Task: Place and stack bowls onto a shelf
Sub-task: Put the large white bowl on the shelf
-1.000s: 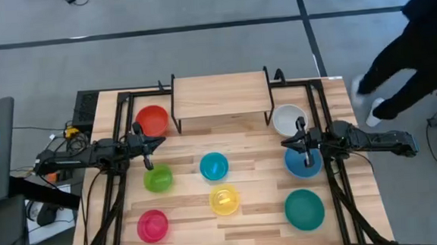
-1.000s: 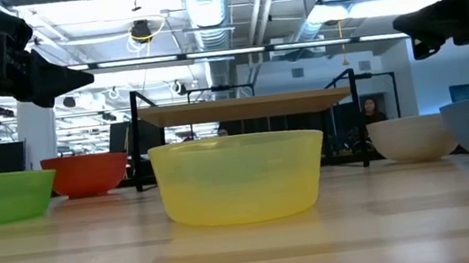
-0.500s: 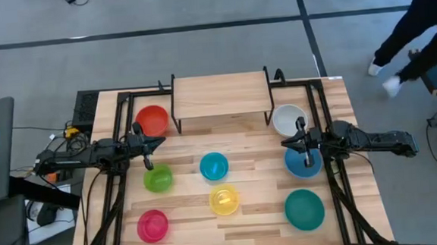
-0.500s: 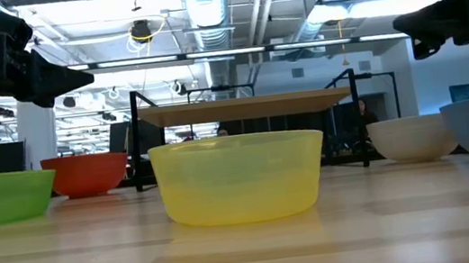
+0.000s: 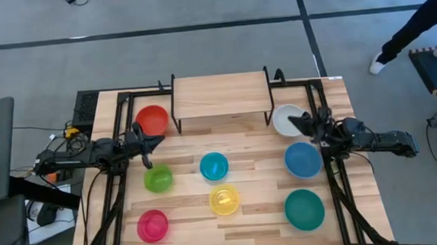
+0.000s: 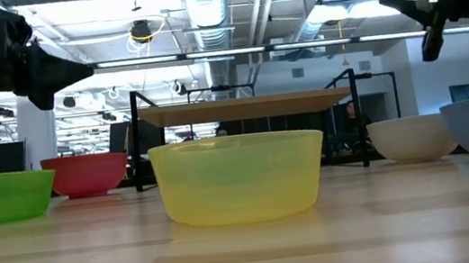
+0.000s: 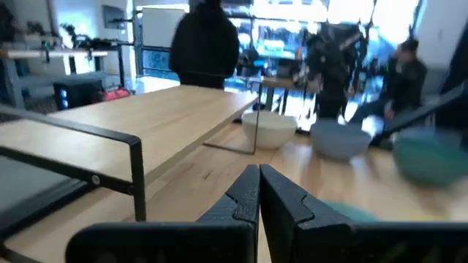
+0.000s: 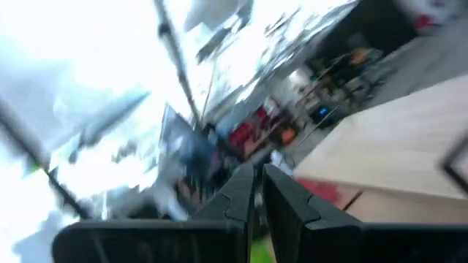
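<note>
the shelf [image 5: 220, 95] stands bare at the worktop's [image 5: 258, 211] far edge. left pincer [image 5: 159, 140], closed and empty, hangs near its left legs; right pincer [image 5: 293, 119], narrow, empty, over the white bowl [image 5: 281, 122] beside its right legs.

Eight bowls [image 5: 214, 166]; one shelf [image 5: 220, 95]; two grippers [image 5: 157, 141]

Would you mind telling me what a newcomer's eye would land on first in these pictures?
Probably the bright bowls scattered over the table, none yet on the bare shelf at the far edge. The yellow bowl fills the low view. The right gripper, nearly shut and empty, hangs over the white bowl; the left gripper, shut, waits by the red bowl.
</note>
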`<state>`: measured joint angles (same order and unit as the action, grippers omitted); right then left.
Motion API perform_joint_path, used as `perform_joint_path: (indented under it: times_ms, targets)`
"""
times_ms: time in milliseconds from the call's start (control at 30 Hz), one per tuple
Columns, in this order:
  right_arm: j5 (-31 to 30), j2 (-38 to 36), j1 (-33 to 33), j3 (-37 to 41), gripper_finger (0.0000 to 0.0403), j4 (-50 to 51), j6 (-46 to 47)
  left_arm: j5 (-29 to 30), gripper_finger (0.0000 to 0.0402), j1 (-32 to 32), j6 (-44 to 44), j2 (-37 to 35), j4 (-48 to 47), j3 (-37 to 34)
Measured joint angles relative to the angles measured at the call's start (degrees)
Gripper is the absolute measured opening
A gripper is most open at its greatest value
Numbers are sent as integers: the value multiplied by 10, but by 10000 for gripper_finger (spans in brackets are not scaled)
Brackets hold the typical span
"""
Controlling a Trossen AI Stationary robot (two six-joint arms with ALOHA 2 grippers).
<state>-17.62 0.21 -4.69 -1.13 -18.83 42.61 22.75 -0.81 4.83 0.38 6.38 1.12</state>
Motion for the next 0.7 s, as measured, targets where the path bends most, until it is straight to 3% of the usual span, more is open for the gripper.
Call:
perform_joint_path:
  times_ms: [100,233,433,533,700]
  targets:
    - [-49,8,-1,0,59,9,43,23,0,2,40,0,15,0]
    - [-49,32,-12,-15,59,-2,58,16,0,2,141,0,25,0]
    - [-69,130,-36,-119,59,42,24,69,0,2,342,0,69,0]
    - [-102,194,-53,-196,59,132,22,112,0,2,438,0,111,0]
    - [-151,288,-95,-337,60,397,76,100,6,12,363,1,147,3]
